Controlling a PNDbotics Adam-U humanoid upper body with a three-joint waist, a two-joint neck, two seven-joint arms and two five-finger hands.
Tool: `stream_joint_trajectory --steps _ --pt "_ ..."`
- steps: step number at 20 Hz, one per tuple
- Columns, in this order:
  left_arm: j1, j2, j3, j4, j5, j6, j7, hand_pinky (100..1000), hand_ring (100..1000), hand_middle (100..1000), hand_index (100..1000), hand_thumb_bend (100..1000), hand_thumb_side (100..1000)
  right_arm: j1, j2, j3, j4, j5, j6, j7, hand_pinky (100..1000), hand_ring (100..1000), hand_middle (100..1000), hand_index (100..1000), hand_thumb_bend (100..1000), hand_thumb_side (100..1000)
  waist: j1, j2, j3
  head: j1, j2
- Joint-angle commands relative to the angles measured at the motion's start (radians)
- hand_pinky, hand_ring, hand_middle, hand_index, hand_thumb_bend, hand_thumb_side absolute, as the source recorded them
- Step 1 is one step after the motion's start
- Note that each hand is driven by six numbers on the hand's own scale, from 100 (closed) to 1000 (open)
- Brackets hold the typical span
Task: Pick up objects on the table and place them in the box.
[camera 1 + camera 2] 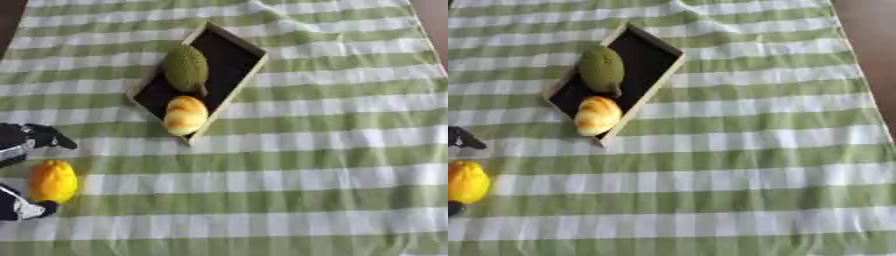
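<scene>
A yellow lemon-like fruit lies on the striped cloth at the far left. My left hand comes in from the left edge, with black fingers above the fruit and the thumb touching its lower end. The hand is spread around the fruit, and the upper fingers stand a little apart from it. A black box with a pale wooden rim lies askew at the upper middle. It holds a green spiky fruit and, at its near end, a golden bread roll. My right hand shows in no view.
A green-and-white striped cloth covers the table. Bare brown table edge shows at the upper right. Nothing else lies on the cloth's middle and right part.
</scene>
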Motion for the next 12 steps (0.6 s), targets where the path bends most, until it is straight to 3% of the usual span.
stream_joint_trajectory --steps 1,12 --pt "-0.006 0.021 0.003 -0.009 -0.026 0.003 -0.017 879 857 816 900 500 187 -0.010 -0.017 -0.014 -0.014 -0.003 -0.003 -0.003 886 859 769 854 100 100 -0.001 -0.015 -0.001 0.004 -0.011" --pt "0.007 0.020 0.010 -0.009 -0.118 0.034 -0.063 878 862 826 914 506 149 -0.001 -0.017 -0.010 -0.014 -0.008 -0.006 0.006 886 860 767 854 100 100 0.000 -0.011 -0.002 0.006 -0.015"
